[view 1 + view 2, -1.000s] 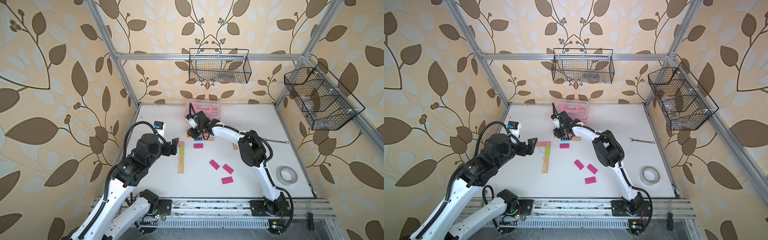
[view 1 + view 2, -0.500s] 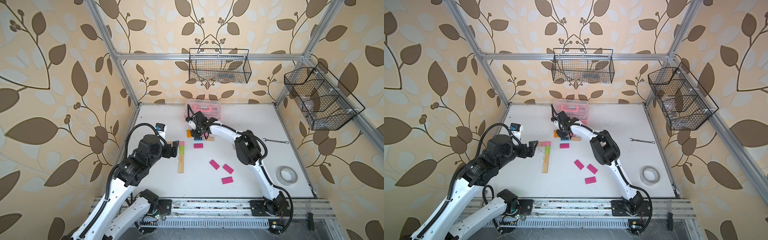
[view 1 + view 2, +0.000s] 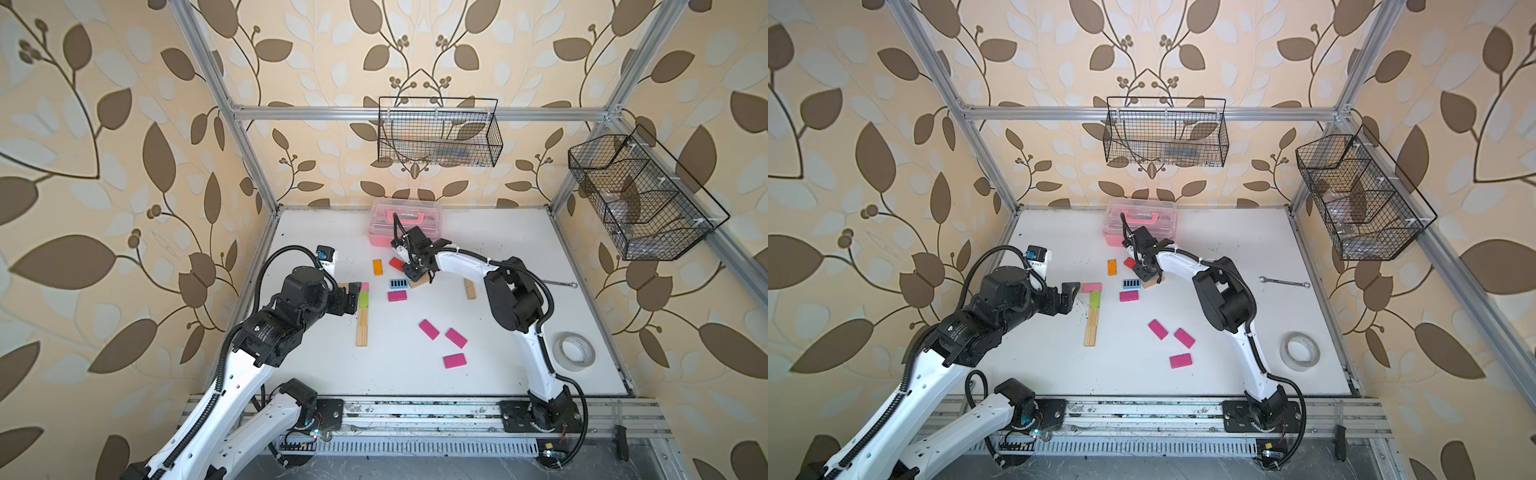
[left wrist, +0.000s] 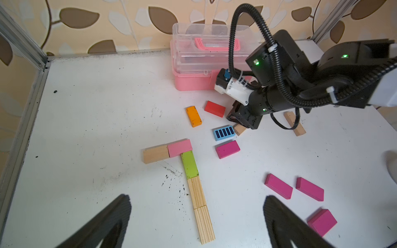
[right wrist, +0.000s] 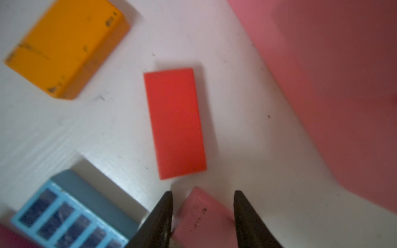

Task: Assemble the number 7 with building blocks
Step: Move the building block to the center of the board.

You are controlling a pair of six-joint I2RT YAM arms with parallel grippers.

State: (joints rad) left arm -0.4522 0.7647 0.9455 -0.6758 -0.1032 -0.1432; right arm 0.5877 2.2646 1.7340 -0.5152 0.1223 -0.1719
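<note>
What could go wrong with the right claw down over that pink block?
The right gripper brackets a pink block, with the blue-striped block close beside it; closing or lifting might drag that neighbour along.
The left gripper hangs open next to the number 7; a careless move could knock its light pink block out of line.

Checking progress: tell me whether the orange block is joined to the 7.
No, the orange block lies apart from the 7, beside the red block.
</note>
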